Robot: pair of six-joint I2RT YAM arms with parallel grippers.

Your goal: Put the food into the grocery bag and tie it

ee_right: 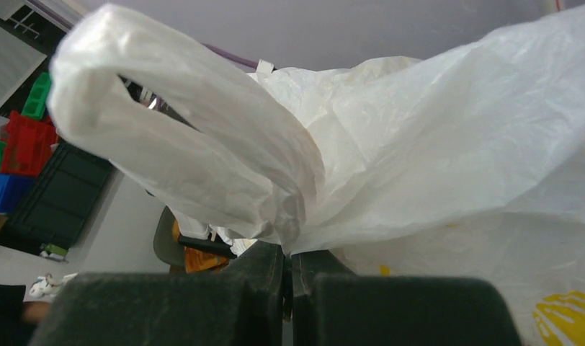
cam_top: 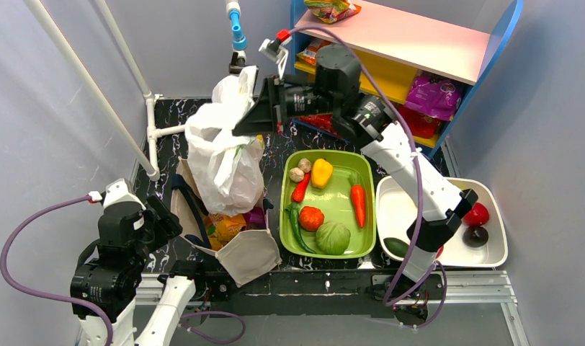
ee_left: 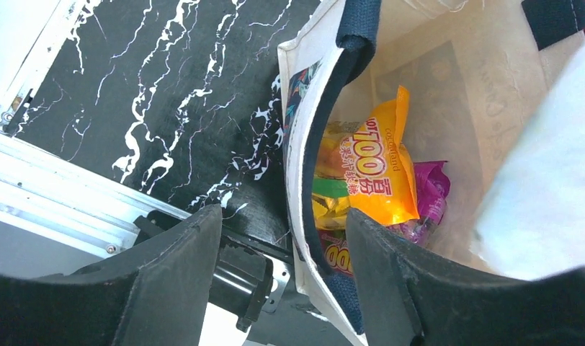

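Note:
The white plastic grocery bag (cam_top: 221, 155) hangs lifted above the table. My right gripper (cam_top: 248, 119) is shut on its bunched top just below a loop handle (ee_right: 181, 144); the jaws (ee_right: 289, 252) pinch the plastic. An orange-yellow snack packet (ee_left: 380, 173) and a purple one (ee_left: 430, 194) lie inside a beige cloth tote (ee_left: 304, 108) with navy handles, under the hanging bag. My left gripper (ee_left: 282, 223) is open and is held in the air left of the tote, clear of its rim. In the top view the packets (cam_top: 225, 225) show at the tote's mouth.
A green tray (cam_top: 286, 202) of vegetables sits right of the bags, and a white tub (cam_top: 491, 252) with more produce lies beyond it. A blue shelf (cam_top: 419, 36) with packets stands at the back right. A white pipe frame (cam_top: 151, 137) rises at the left.

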